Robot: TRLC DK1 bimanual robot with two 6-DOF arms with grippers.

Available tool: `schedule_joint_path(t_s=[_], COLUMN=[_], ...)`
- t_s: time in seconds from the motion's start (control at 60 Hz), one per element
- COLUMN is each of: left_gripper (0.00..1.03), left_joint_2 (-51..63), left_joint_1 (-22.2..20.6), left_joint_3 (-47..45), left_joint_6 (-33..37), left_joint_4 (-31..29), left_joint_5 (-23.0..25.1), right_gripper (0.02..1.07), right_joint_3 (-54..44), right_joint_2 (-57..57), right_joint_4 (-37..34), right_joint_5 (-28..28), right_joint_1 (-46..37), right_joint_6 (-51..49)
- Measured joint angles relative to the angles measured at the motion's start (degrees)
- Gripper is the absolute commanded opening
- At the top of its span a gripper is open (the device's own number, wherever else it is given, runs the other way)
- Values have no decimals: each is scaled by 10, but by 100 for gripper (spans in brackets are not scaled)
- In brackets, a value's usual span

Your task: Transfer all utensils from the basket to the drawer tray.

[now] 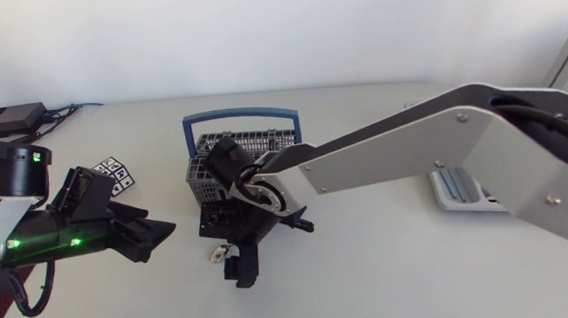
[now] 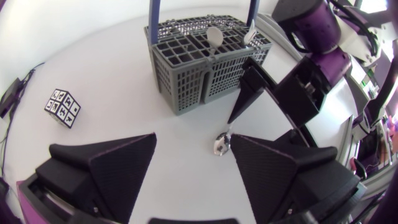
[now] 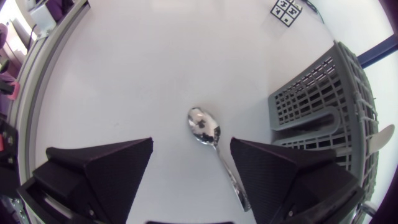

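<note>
Right gripper (image 3: 191,144), spread wide, is being held above spoon (image 3: 205,127) lying between its fingers (image 3: 106,168) beside basket (image 3: 311,106); arm (image 1: 414,150) is being held stretched past basket.

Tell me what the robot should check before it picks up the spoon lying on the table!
1. Right hand open above the spoon: ok.
2. Spoon lying flat on the table, not lifted yet: ok.
3. Left hand open, empty and off to one side of the spoon: ok.
4. Basket emptied: not ok, utensils stand in it.
5. Drawer tray ready to take the spoon: cannot tell, the right arm hides most of it.
</note>
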Motion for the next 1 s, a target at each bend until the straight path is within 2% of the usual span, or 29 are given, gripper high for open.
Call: schedule_joint_path(t_s=[0.267, 0.417, 0.767, 0.833, 1.0], left_gripper=[85, 85, 85, 85, 85], left_joint_2=[14, 18, 20, 20, 20], left_joint_1=[18, 21, 21, 21, 21], left_joint_3=[-13, -17, -26, -26, -26], left_joint_6=[12, 12, 14, 14, 14], left_joint_4=[18, 26, 26, 26, 27], left_joint_5=[16, 19, 21, 21, 21], right_gripper=[91, 77, 30, 25, 21], right_joint_3=[56, 80, 100, 103, 103], right_joint_2=[53, 66, 76, 77, 78], right_joint_4=[-44, -76, -118, -125, -134], right_joint_5=[0, -2, -18, -22, -26], right_joint_1=[-12, -16, -19, -19, -18], right_joint_6=[0, 2, 2, 2, 2])
